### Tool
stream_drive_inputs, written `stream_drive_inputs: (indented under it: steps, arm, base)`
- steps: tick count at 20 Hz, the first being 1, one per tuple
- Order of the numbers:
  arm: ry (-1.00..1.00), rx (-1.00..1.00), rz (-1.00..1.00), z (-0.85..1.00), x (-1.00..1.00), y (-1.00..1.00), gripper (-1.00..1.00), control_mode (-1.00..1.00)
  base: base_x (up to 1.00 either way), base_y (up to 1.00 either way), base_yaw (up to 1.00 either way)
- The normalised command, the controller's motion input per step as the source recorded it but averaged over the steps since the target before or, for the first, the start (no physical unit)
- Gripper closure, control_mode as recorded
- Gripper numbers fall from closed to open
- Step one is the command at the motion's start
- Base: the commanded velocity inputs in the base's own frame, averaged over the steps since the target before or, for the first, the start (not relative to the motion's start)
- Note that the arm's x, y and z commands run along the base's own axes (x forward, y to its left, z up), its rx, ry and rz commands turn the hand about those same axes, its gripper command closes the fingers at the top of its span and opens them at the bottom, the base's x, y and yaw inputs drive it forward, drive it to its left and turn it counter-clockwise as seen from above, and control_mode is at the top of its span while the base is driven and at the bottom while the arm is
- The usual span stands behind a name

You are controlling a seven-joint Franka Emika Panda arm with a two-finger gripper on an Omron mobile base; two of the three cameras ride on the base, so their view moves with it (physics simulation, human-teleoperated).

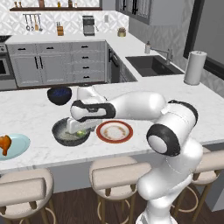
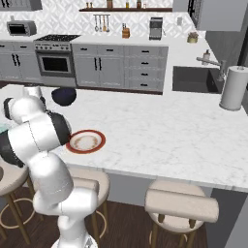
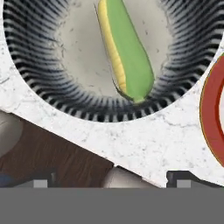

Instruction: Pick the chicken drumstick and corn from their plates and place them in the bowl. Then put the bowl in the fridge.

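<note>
The corn [image 3: 127, 48] lies inside the wide dark grey bowl [image 3: 30, 52], its green husk side up, resting on the speckled floor. My gripper [image 3: 113, 181] hangs open just above the bowl [image 1: 59, 132], fingers spread wide and holding nothing. From the left base view the hand [image 1: 81, 124] covers part of the bowl, with the corn [image 1: 81, 133] showing beneath it. The chicken drumstick [image 1: 5, 143] sits on the pale light-blue plate [image 1: 19, 146] at the far left. The red-rimmed white plate [image 1: 114, 131] stands bare to the right of the bowl. The fridge is out of view.
A smaller navy-blue bowl [image 1: 59, 95] sits behind the grey bowl. A paper towel roll [image 1: 195, 67] and a sink [image 1: 151, 64] are at the back right. Stools [image 1: 114, 175] line the counter's front edge, which runs close to the bowl.
</note>
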Motion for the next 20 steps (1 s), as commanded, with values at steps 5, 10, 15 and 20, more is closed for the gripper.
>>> stream_drive_inputs:
  steps: [5,10,15,20]
  arm:
    - [0.11,0.05,-0.23,0.54,-0.76,-1.00,-1.00,-1.00]
    - [0.13,0.12,-0.22,0.47,-0.89,-0.68,-1.00,-1.00]
    - [0.02,0.07,-0.12,0.49,-0.67,-0.48,-1.00,-1.00]
    - [-0.01,-0.15,-0.09,0.06,-0.58,-0.50,-1.00,-1.00]
  base:
    - [0.00,0.00,0.00]
    - [0.00,0.00,0.00]
    - [0.00,0.00,0.00]
    - [0.00,0.00,0.00]
